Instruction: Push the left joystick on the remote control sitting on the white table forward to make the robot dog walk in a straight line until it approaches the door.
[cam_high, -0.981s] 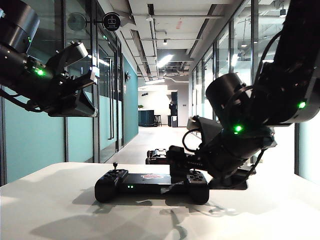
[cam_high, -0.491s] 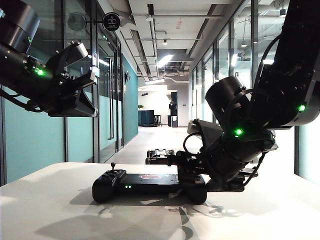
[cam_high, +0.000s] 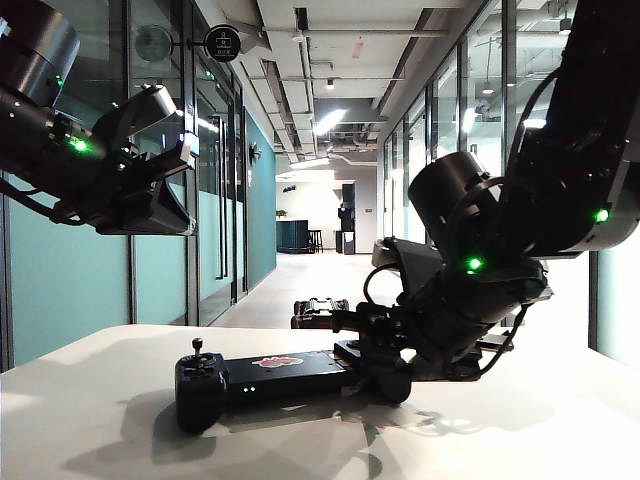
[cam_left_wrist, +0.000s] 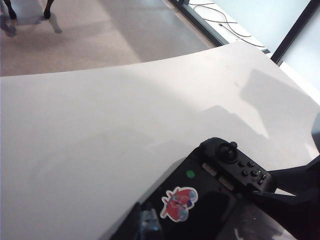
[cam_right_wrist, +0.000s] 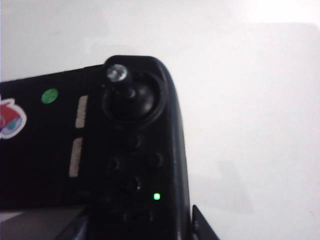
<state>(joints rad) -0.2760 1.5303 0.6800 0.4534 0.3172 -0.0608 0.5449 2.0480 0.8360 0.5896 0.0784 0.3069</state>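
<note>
Right gripper fingers (seemingly) — remote control.

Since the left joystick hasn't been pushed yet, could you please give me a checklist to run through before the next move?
1. Remote control flat on the white table: ok.
2. Left joystick uncovered and upright: ok.
3. Left gripper at the joystick: not ok, it hangs high above the table's left side.
4. Right gripper firmly holding the remote's right end: cannot tell.
5. Robot dog in view in the corridor beyond the table: ok.
</note>
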